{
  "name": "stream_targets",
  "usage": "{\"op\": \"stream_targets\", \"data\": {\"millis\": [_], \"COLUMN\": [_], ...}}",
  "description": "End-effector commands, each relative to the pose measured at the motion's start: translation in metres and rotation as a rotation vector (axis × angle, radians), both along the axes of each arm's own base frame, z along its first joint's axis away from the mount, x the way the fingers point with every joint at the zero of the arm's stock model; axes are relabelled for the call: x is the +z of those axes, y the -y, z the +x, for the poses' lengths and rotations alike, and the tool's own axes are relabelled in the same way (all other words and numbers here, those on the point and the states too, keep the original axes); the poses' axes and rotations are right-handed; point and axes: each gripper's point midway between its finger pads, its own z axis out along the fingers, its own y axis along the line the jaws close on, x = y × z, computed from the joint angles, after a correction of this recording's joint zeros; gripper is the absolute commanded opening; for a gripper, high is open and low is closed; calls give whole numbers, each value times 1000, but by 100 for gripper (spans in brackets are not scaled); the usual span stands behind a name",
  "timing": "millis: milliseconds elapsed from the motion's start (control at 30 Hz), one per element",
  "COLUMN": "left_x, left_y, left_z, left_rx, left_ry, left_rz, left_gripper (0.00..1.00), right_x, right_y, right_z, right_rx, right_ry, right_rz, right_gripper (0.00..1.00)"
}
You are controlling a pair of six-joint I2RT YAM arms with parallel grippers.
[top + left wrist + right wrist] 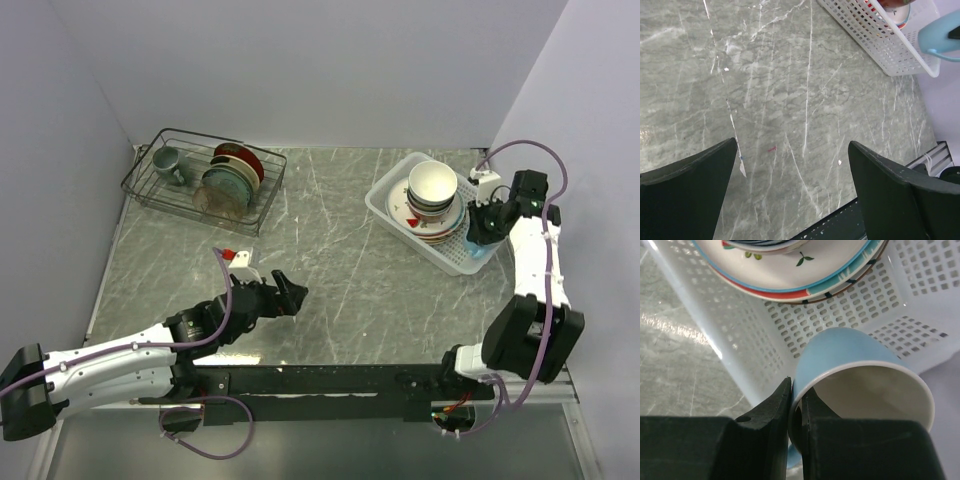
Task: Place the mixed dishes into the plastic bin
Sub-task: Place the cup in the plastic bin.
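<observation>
Two claws differ: right claw [796,390] clamps the mug [850,355] rim at the near corner of the bin [383,203]; left claw [292,292] gapes over bench [340,260], well left of the bin.

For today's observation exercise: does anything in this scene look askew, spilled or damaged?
Only the light blue mug: it is tipped sideways over the plastic bin at its near corner, rim pinched in the right gripper. The stacked dishes sit neatly; nothing looks spilled or broken.
</observation>
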Motion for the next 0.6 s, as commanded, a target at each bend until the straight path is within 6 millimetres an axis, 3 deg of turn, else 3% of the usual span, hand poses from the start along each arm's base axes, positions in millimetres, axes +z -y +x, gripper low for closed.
{"op": "stream_targets", "data": {"millis": [0, 233, 567], "left_x": [7, 2, 3], "left_y": [-3, -4, -2], "left_z": [6, 7, 8], "left_rx": [27, 30, 22], "left_ry": [33, 27, 32], "left_rz": [-13, -2, 7], "left_gripper": [99, 99, 99], "right_x": [23, -17, -51], "right_y": [16, 29, 9], "right_z": [45, 58, 43], "right_rx": [-33, -61, -19], "right_ry": [132, 28, -76], "right_rz": [-17, -25, 79], "right_gripper": [0, 0, 11]}}
